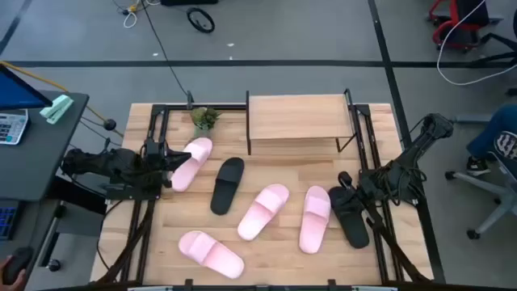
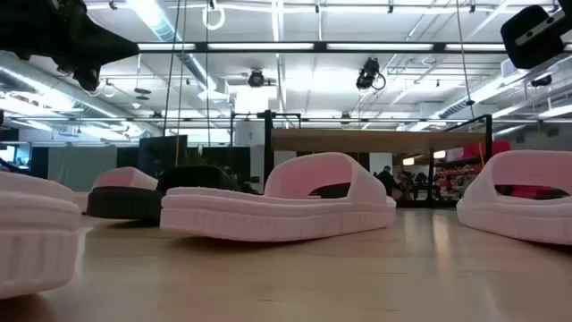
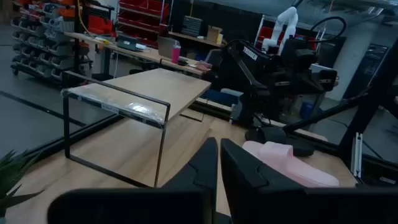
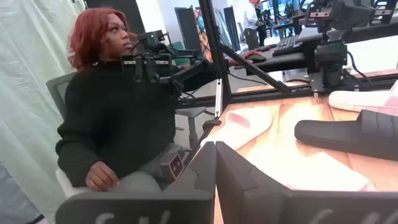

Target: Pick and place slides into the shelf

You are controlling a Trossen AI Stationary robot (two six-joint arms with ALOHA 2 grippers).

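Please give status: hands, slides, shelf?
Left hand shut, empty; right hand shut, empty. Six slides on table, none on shelf. Nothing blocking.

- The shelf [image 1: 296,121] stands at 12 o'clock on the table [image 1: 275,263]; bare wood lies under its top board, between the thin black legs.
- In front of the shelf, a black slide [image 1: 227,185] at 9 o'clock and two pink slides [image 1: 263,212] [image 1: 315,218] near centre leave narrow lanes of open wood between them.
- A pink slide [image 1: 191,162] at 10 o'clock lies well below the shut left gripper [image 1: 167,158].
- A second black slide [image 1: 349,214] at 3 o'clock lies well below the shut right gripper [image 1: 346,179].
- A pink slide [image 1: 211,253] lies at 7 o'clock; the wood at 5 o'clock is bare.
- A small plant [image 1: 205,119] blocks the corner at 11 o'clock.
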